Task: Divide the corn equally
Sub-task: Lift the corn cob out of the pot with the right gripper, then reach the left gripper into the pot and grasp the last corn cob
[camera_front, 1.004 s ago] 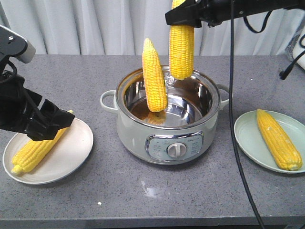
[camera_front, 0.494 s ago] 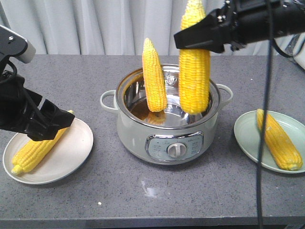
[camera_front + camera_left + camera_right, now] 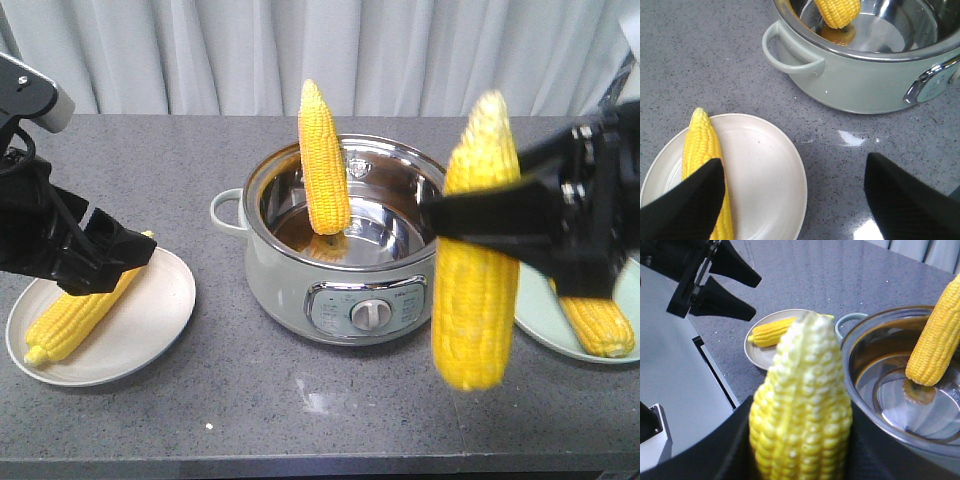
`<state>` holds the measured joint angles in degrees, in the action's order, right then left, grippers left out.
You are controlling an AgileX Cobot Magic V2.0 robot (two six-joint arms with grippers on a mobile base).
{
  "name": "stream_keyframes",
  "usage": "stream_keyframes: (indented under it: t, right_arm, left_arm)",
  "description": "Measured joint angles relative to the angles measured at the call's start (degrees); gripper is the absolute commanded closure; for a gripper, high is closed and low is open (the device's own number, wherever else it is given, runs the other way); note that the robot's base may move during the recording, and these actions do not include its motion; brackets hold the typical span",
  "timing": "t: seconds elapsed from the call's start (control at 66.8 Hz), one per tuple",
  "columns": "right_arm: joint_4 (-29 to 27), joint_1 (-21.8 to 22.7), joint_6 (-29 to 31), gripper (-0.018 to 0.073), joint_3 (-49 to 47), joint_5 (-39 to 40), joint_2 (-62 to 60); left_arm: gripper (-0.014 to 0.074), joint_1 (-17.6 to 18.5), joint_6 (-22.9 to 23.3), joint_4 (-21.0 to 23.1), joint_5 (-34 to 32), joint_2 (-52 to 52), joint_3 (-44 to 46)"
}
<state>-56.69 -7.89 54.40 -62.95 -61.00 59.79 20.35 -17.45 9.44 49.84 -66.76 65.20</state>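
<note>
Corn cob (image 3: 472, 325) upright, gripped mid-length by right claw (image 3: 480, 220), beside pot (image 3: 285, 290)

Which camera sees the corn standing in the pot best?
The front view: the whole yellow corn cob stands in the pale green pot, tip to base. The left wrist sees only its bottom end; the right wrist cuts off its tip.

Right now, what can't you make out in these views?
- Right plate and right cob: in the front view, largely behind the right claw and held cob.
- Held cob: blurred in the front view; lower end cut off by the right wrist view's bottom edge.
- Left claw: whether it touches the left cob; its finger covers the contact in both views.
</note>
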Motion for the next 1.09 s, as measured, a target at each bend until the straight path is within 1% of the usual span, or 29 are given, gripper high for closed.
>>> stream_keyframes:
  t: [0.165,0.389,0.479,0.584,0.629,0.689,0.779,0.839,0.899,0.959,1.004,1.063,1.093]
  right_arm:
    - [0.5,0.0,0.0,0.0397,5.0,0.7,-6.0]
    - [0.8,0.0,0.0,0.0397,6.2,0.9,-10.0]
    - [0.6,0.0,0.0,0.0397,6.2,0.5,-10.6]
    - [0.2,0.0,0.0,0.0397,6.2,0.1,-10.6]
    - [0.1,0.0,0.0,0.0397,6.2,-0.1,-10.6]
    - [0.1,0.0,0.0,0.0397,6.2,-0.2,-10.6]
    - [0.1,0.0,0.0,0.0397,6.2,-0.2,-10.6]
    - [0.1,0.0,0.0,0.0397,6.2,-0.3,-10.6]
    - [0.0,0.0,0.0,0.0397,6.2,-0.3,-10.6]
    - [0.0,0.0,0.0,0.0397,6.2,-0.4,-10.6]
    - [0.0,0.0,0.0,0.0397,6.2,-0.5,-10.6]
    - [0.0,0.0,0.0,0.0397,6.2,-0.5,-10.6]
    - [0.0,0.0,0.0,0.0397,6.2,-0.5,-10.6]
  left_arm:
    - [0.0037,0.0,0.0,0.5,0.0,0.0,0.0]
    - [0.0037,0.0,0.0,2.7,-1.4,0.0,0.0]
    - [0.0037,0.0,0.0,4.4,-2.7,-0.1,0.0]
    - [0.0037,0.0,-0.7,8.2,-4.2,-1.2,0.0]
    - [0.0037,0.0,-1.7,10.2,-4.7,-1.9,0.1]
    - [0.0037,0.0,-4.4,12.9,-4.7,-3.4,0.7]
    - [0.0037,0.1,-10.1,18.6,-4.5,-5.8,2.6]
    - [0.0037,0.8,-13.5,21.8,-4.5,-7.2,4.5]
    - [0.0037,2.4,-16.3,23.3,-4.5,-8.9,6.5]
    - [0.0037,4.5,-17.6,23.4,-4.7,-10.8,8.4]
    - [0.0037,6.2,-17.6,22.4,-5.0,-12.4,9.7]
    - [0.0037,8.8,-16.6,19.9,-5.3,-14.2,11.8]
    - [0.0037,10.0,-15.2,17.6,-5.4,-15.5,12.8]
